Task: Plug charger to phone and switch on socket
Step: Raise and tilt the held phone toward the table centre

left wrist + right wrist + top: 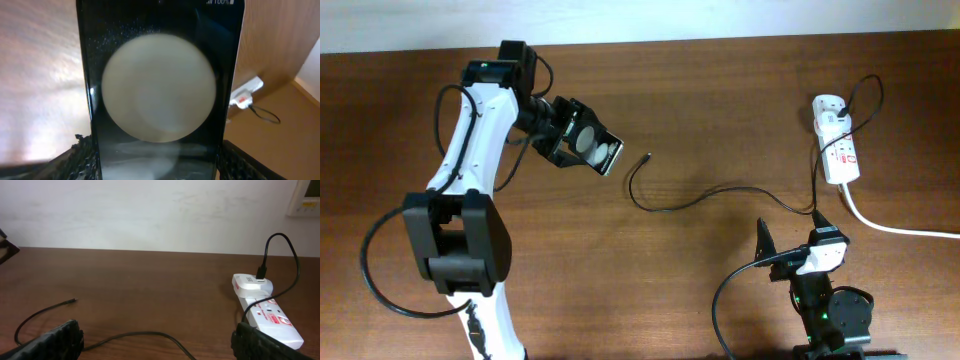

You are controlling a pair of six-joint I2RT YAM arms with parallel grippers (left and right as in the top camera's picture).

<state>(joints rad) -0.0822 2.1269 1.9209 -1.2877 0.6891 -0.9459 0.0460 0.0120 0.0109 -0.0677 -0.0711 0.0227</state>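
My left gripper point(582, 146) is shut on the black phone point(595, 148) and holds it tilted above the table at the back left. In the left wrist view the phone point(159, 90) fills the frame, a white round shape on its face, both fingers pressing its edges. The charger's thin black cable point(720, 195) curls across the table; its connector tip point(648, 157) lies free just right of the phone, also in the right wrist view point(72, 300). The white socket point(838, 152) lies at the back right with a white adapter point(252, 284) plugged in. My right gripper point(790, 228) is open and empty, well above the table.
The socket's thick white cord point(900, 228) runs off the right edge. A pale wall stands behind the table's far edge point(150, 250). The left arm's own black cable point(380, 280) loops at the front left.
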